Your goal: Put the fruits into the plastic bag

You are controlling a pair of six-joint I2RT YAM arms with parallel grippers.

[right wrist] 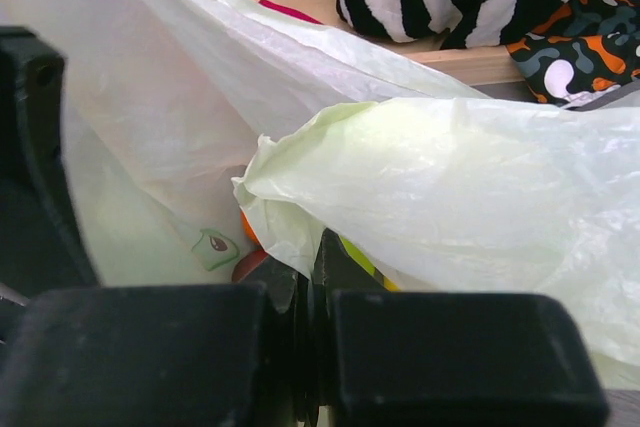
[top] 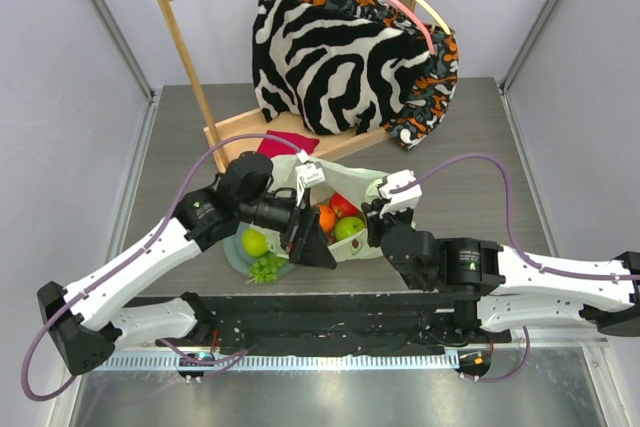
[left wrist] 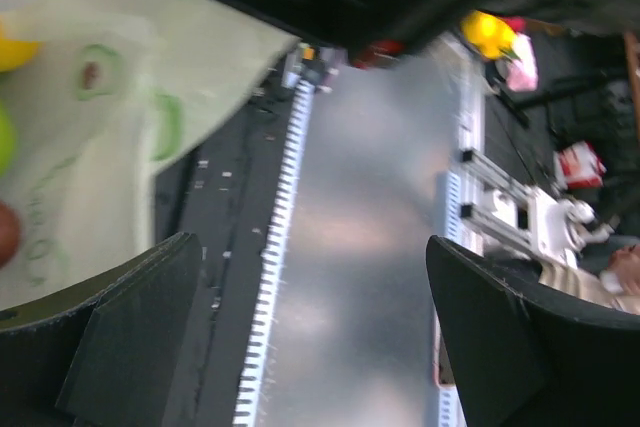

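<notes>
Two hands work at one plastic bag [top: 345, 179], which lies crumpled on the worktop [top: 480, 147] between them with its mouth open. Four fruits show inside it: one orange [top: 326, 217], one red apple, one green apple and one dark red fruit. Two more lie outside to its left: a green fruit [top: 254, 242] on the round plate [top: 234, 259] and a grape bunch [top: 267, 268] at the plate's near rim.

The right hand [right wrist: 310, 277] is closed tight, pinching a fold of the bag's rim. The left hand [left wrist: 320, 327] is spread wide and holds nothing, at the bag's near-left edge. The left arm [top: 150, 257] covers part of the plate.

Behind stands one wooden rack [top: 185, 57] carrying a zebra-striped fabric [top: 330, 57] and an orange-and-black fabric [top: 435, 77]. A red cloth [top: 285, 142] lies at its foot.
</notes>
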